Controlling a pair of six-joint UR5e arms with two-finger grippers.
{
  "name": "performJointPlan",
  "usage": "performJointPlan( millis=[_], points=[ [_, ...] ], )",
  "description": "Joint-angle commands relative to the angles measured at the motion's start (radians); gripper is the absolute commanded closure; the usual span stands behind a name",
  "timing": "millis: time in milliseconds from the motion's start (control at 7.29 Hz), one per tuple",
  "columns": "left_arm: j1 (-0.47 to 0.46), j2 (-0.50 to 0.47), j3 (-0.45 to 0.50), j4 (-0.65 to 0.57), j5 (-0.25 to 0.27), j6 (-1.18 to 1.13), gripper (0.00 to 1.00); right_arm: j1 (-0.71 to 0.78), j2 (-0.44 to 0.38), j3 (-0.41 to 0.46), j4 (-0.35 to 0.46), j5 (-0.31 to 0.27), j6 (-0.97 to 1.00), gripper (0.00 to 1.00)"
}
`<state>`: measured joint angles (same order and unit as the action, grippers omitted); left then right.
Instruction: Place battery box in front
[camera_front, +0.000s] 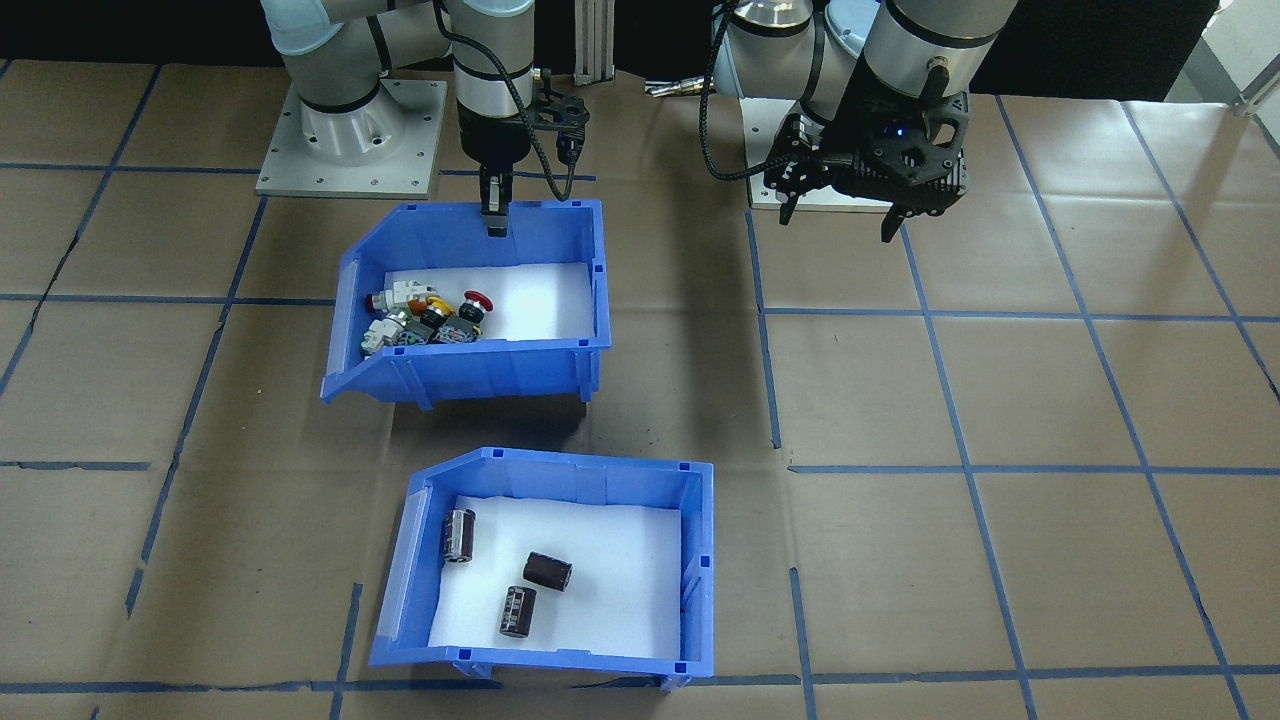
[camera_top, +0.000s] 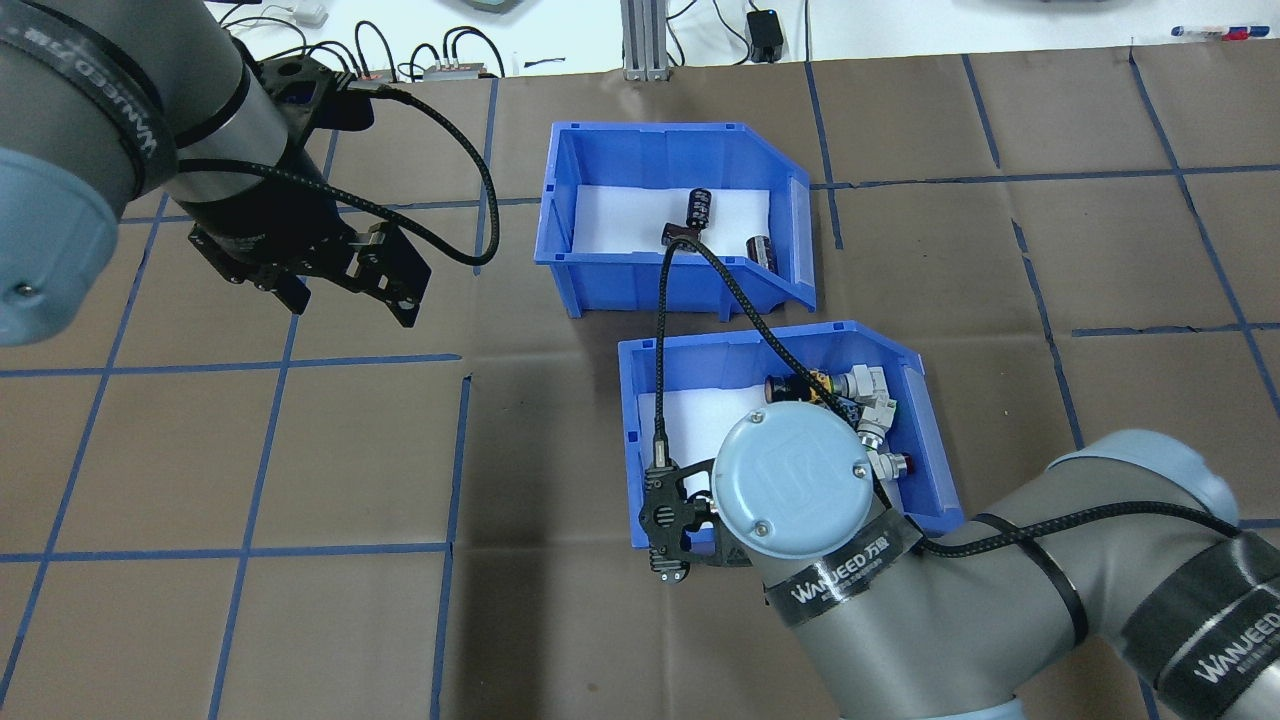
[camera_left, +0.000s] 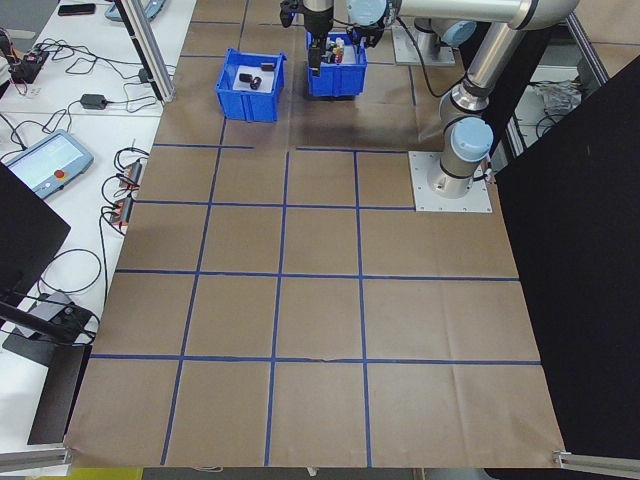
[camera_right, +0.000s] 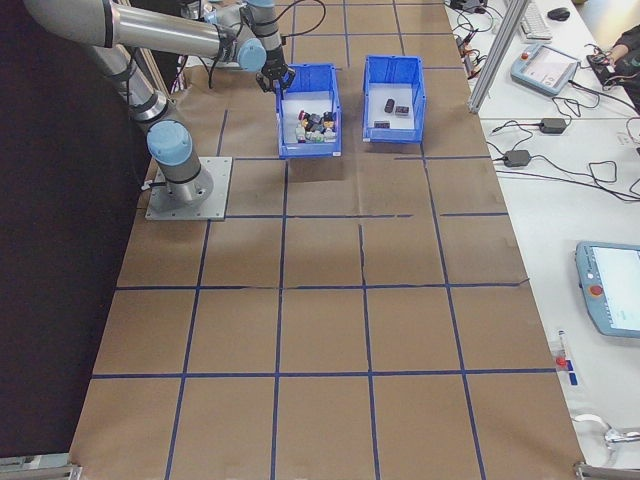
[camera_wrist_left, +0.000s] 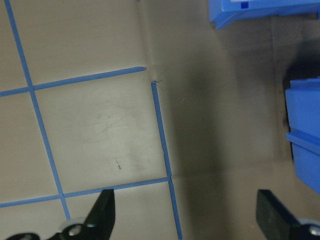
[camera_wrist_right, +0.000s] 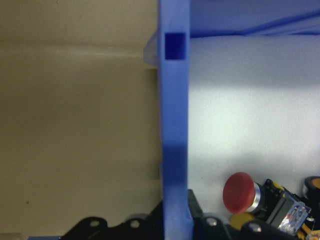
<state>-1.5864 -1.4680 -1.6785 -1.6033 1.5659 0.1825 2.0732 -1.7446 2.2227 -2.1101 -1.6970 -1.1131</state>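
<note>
1. Brown paper with blue tape lines covers the whole counter (camera_front: 1050, 400), and both bins sit in its middle stretch, close together but apart.
2. Blue again: the battery box (camera_front: 560, 662) lies on the far side from the robot, sloped-cut side turned toward the robot's right. It sits flat on the paper and neither arm touches it.
3. And the switch bin (camera_front: 500, 365), full of colourful push-buttons, is the one nearer the robot's base, just behind the battery box.
4. Over to the right claw (camera_front: 495, 215): it's straight down on the switch bin's rear wall, one finger inside and one outside. The wrist view shows the wall running between them, so I read it as clamped on that wall.
5. The left claw (camera_top: 350, 308) hangs spread wide over bare paper, well apart from both bins and holding nothing.
6. Three dark cells (camera_front: 548, 570) lie loose on the battery box's white liner, free to roll.
7. My call: the battery box already looks like the front one, so the step in hand seems to be settling the switch bin behind it.
8. To do it well:
   - keep that bin level so no buttons spill;
   - go slowly, since the grip is on one thin wall;
   - keep a gap so the battery box isn't nudged;
   - let go only once the base is flat.
</note>
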Motion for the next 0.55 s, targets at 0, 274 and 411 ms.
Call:
performJointPlan(
  millis=[0,274,411],
  points=[
    [0.046,0.017,-0.021,-0.006,0.026,0.067,0.01,0.015,0.026,0.000,-0.017,0.002,0.024,1.00],
    [0.049,0.035,-0.023,-0.012,0.026,0.068,0.01,0.051,0.085,-0.003,-0.108,0.008,0.084,0.99],
    [0.048,0.037,-0.023,-0.010,0.028,0.066,0.01,0.086,0.108,-0.014,-0.120,-0.001,0.099,0.99]
  ],
)
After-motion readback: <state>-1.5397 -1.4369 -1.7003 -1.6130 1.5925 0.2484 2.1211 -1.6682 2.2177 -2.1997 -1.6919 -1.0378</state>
